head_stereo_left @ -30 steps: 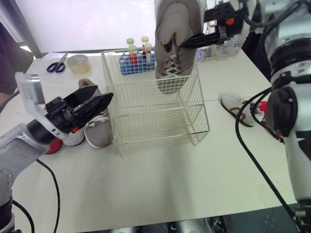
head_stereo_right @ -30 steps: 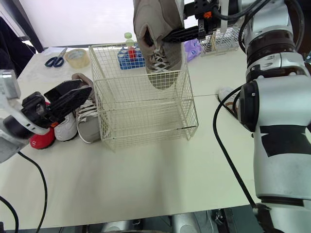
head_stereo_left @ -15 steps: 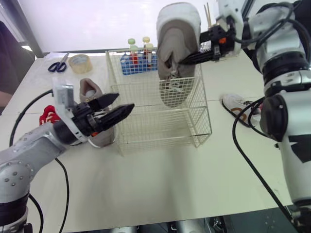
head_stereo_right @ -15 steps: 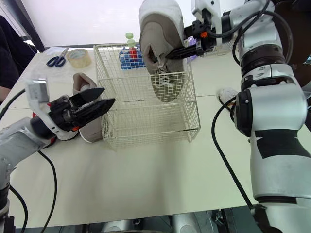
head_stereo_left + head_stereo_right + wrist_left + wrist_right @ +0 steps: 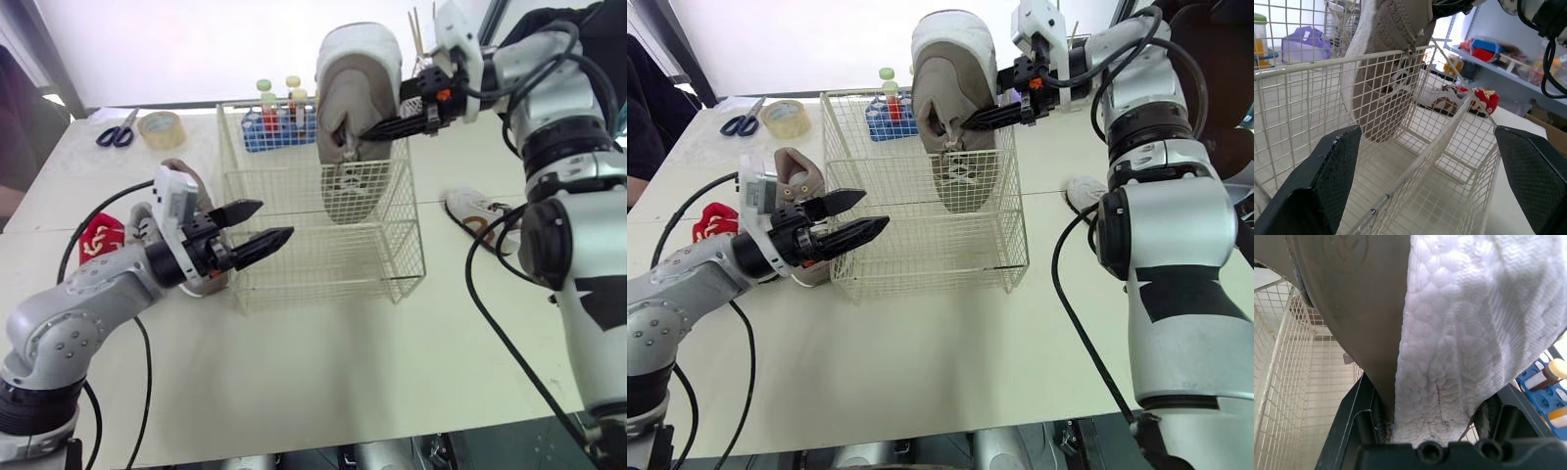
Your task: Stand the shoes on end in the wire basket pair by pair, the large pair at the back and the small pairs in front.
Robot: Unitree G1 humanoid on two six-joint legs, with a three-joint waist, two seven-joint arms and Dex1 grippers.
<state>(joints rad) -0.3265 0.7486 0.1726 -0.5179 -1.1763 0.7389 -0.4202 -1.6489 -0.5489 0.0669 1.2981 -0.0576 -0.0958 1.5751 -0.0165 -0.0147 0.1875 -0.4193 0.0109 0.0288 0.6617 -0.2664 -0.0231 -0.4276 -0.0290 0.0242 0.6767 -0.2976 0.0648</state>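
My right end effector (image 5: pixel 380 125) was clamped on the large shoe (image 5: pixel 357 108), fingers gripping at its opening. The shoe was taupe suede with white laces and a thick, textured white sole. It hung on end, toe down and heel up. Its front half was inside the wire basket (image 5: pixel 323 266) toward the back right and its heel stood above the rim. I could not tell whether the toe touched the bottom. My left end effector (image 5: pixel 272 220) was spread wide and empty at the basket's front left corner. Its taupe mate (image 5: pixel 181 182) lay just beside the basket, and a small white shoe (image 5: pixel 480 216) lay on the surface to the right.
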